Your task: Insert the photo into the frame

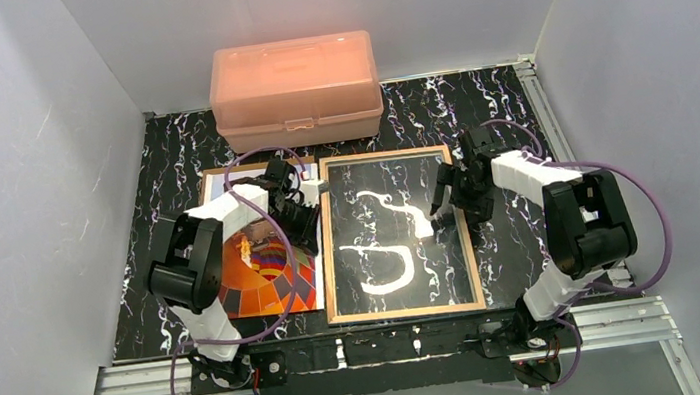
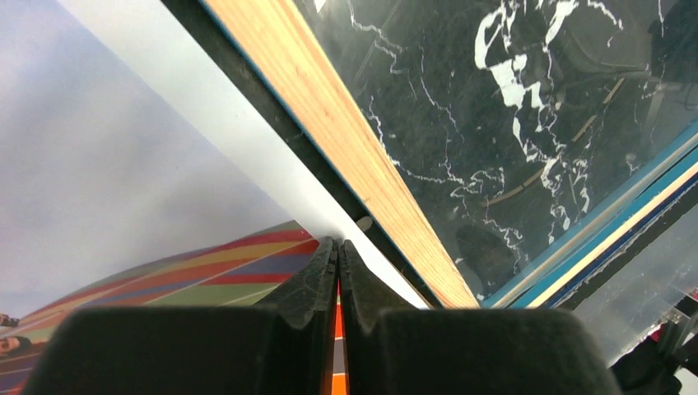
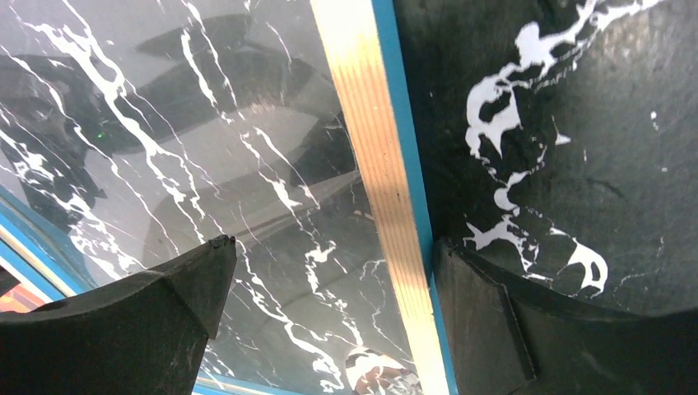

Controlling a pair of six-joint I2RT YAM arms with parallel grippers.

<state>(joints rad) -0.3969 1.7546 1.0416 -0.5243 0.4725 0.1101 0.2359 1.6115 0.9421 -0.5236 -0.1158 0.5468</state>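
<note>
step: pre-insertion, photo (image 1: 256, 285) outside frame (image 1: 391, 238) | photo: flat on table (image 1: 495, 99), centre-left, beside frame | left gripper (image 2: 338, 247): together over photo's right edge | right gripper (image 3: 329, 247): apart, straddling frame's right rail | next: probably lift photo edge, lay inside rails

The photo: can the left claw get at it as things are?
Probably yes. The left claw, shut, hangs right over the photo at its bare edge beside the frame, with nothing between. The photo lies flat, though, so gripping it may be tricky.
</note>
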